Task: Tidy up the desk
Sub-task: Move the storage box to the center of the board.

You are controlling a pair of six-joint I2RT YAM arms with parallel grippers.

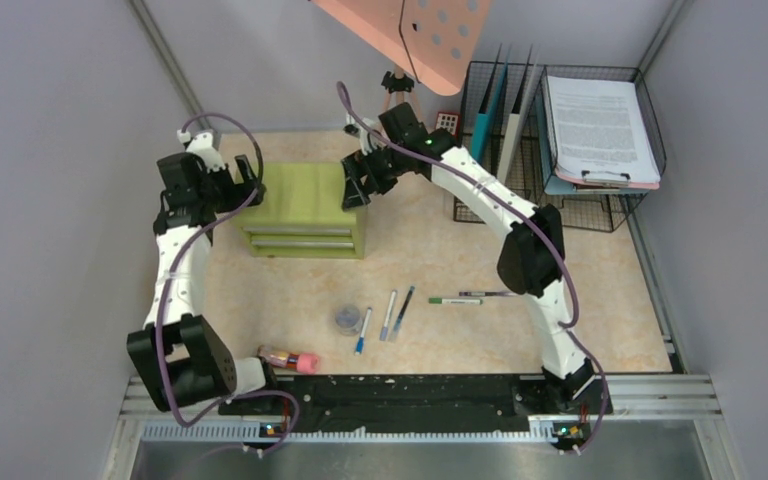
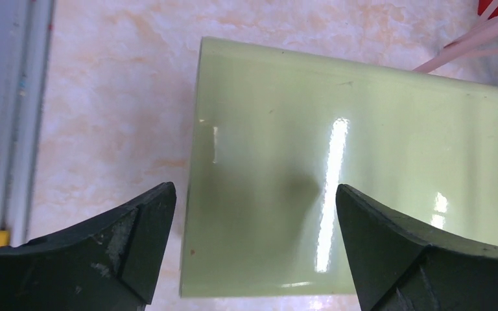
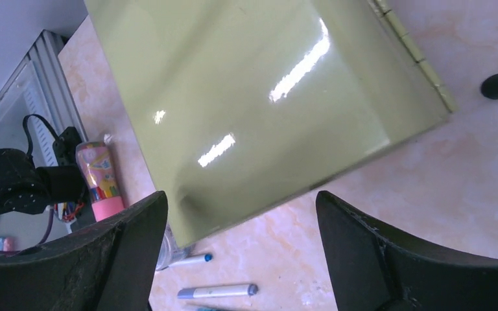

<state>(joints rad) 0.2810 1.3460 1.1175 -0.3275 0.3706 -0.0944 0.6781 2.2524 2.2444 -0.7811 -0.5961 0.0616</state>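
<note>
Between the spread fingers of the left claw (image 2: 254, 194) nothing is held. They stand wide apart above the left edge of the green cabinet (image 2: 350, 168), one finger over bare counter (image 2: 117, 97), the other over the glossy top. Opposite it, the right claw (image 3: 241, 197) is likewise released and empty, hanging over the cabinet's other end. Whether either claw touches the cabinet I cannot tell.

The counter lies directly beneath both claws and runs out to the grey walls. It is a stiff, fixed slab, not something to lift, so the handling falls to what rests on it. The cabinet looks smooth and slick, probably rigid and the heaviest piece here. I judge it best taken by pressing on its two side walls from both ends, not pinched on top. Its drawers, facing back toward the arm bases, are shut and their contents hidden.

Farther back toward the bases lie pens (image 1: 390, 315), a green marker (image 1: 456, 300), a small round jar (image 1: 347, 318) and a pink-capped tube (image 1: 288, 358). All look light, thin and apt to roll, so each is best taken across its middle. What the jar holds I cannot tell.

Beyond the right claw, toward the far corner, a wire rack (image 1: 470, 100) holds upright folders, and a wire tray (image 1: 610, 205) holds a stack of papers under a clip.
</note>
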